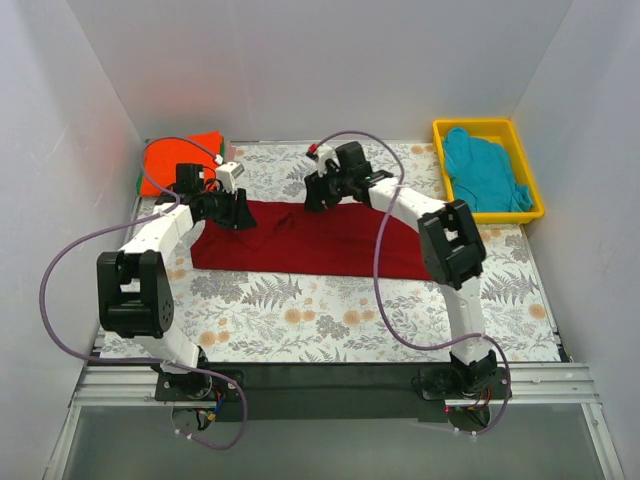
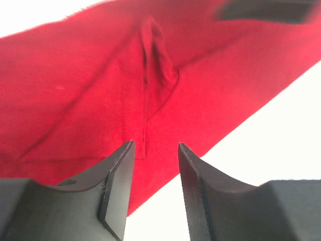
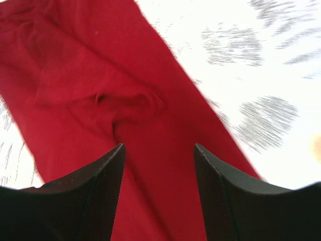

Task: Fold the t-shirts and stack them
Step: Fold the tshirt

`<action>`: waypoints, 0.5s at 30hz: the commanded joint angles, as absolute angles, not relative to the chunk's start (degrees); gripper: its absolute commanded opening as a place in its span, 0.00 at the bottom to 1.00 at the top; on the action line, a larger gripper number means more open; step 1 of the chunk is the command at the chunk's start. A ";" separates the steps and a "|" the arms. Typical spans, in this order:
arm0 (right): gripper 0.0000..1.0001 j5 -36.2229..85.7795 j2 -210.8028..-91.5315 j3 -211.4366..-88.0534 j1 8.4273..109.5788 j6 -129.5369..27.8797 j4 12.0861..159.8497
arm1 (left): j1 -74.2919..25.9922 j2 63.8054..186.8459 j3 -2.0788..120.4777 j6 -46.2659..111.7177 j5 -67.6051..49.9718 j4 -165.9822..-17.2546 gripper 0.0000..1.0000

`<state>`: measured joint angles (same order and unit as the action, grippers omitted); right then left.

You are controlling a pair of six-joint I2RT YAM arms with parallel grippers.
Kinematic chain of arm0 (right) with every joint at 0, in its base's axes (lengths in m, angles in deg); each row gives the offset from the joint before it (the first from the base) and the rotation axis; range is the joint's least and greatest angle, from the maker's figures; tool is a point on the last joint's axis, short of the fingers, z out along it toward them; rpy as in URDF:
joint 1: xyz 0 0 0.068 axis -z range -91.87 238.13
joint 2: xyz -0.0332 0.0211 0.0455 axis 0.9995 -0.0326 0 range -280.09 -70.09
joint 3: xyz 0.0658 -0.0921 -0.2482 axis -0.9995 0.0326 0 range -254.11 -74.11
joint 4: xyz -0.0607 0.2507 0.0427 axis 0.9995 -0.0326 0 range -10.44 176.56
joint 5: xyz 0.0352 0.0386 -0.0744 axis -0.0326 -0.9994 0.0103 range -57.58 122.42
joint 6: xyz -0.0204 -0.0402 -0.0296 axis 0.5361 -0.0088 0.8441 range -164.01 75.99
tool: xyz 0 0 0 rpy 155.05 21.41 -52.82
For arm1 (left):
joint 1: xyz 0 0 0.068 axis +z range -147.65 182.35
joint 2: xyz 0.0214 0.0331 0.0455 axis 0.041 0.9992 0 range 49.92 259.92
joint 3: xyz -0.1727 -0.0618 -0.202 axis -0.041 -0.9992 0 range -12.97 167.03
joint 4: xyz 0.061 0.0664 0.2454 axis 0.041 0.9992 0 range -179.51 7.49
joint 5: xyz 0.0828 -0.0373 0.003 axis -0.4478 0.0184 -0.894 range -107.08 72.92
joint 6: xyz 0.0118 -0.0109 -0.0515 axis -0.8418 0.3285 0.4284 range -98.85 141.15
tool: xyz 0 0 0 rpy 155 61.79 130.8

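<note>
Two white arms rise from the bottom of the frame over a fern-patterned table point(image 1: 330, 315). Across the middle lies the dark red t-shirt point(image 1: 330, 245), spread flat as a long band from left of centre to right of centre. Both arms reach to the shirt's far edge.

The left gripper point(image 1: 238, 213) sits at the band's upper left corner. In its wrist view its fingers point(image 2: 118, 170) stand apart with nothing pinched between them. The red cloth fills the frame beyond the tips, and a puckered fold runs up from just above the gap.

The right gripper point(image 1: 315, 197) hangs over the far edge near the centre. Its jaws are also parted and empty. The shirt lies beneath and beyond the tips, with a small raised crease just past them and bare patterned table at the upper right.

Farther back, a bright orange-red t-shirt point(image 1: 180, 162) lies in the upper left corner of the table. A teal t-shirt point(image 1: 485, 172) is heaped in the yellow bin point(image 1: 490, 126) at the upper right.
</note>
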<state>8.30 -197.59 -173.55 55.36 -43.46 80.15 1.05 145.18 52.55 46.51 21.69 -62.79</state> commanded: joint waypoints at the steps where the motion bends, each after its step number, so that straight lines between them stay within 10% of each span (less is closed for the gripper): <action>1: 0.64 7.72 -184.97 -170.45 59.64 -33.31 72.45 | 1.56 140.36 53.31 56.27 16.07 -62.97 0.40; 15: 0.31 24.93 -180.21 -151.73 65.19 -14.67 55.27 | 0.24 143.26 48.73 70.45 7.54 -66.66 0.16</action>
<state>19.58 -179.05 -154.53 64.91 -20.20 60.24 0.81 143.63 49.11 67.71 9.60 -65.16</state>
